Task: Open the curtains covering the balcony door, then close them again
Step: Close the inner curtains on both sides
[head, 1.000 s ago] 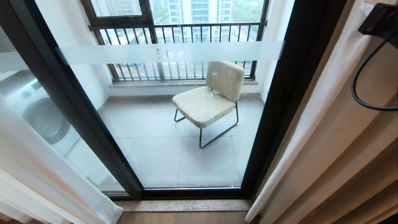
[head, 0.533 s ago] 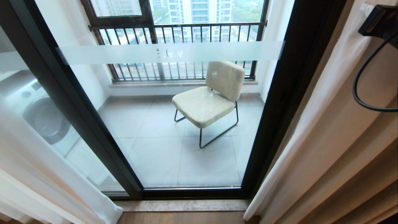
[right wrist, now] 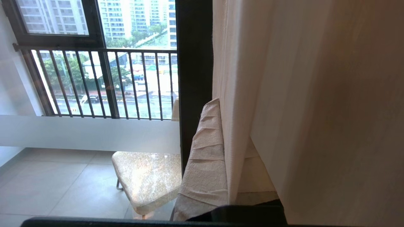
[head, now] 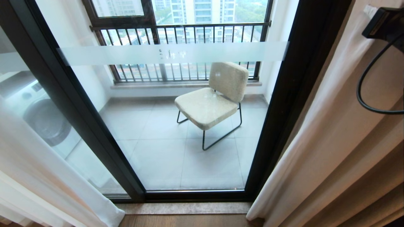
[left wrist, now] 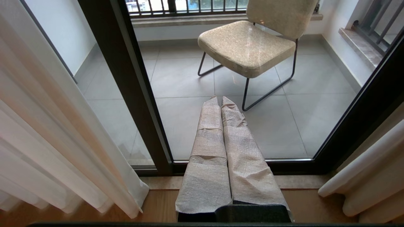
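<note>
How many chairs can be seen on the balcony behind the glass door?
1. A single beige chair stands on the grey tiles behind the glass door, near the railing. The curtains at both sides may hide other parts of the balcony.

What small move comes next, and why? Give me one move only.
Probably sweep the right gripper toward the robot's left, dragging the right curtain across the door. The glass is uncovered, with curtains bunched at both sides, and that gripper looks closed on the curtain's edge. The left gripper is shut on nothing, pointing at the glass.
</note>
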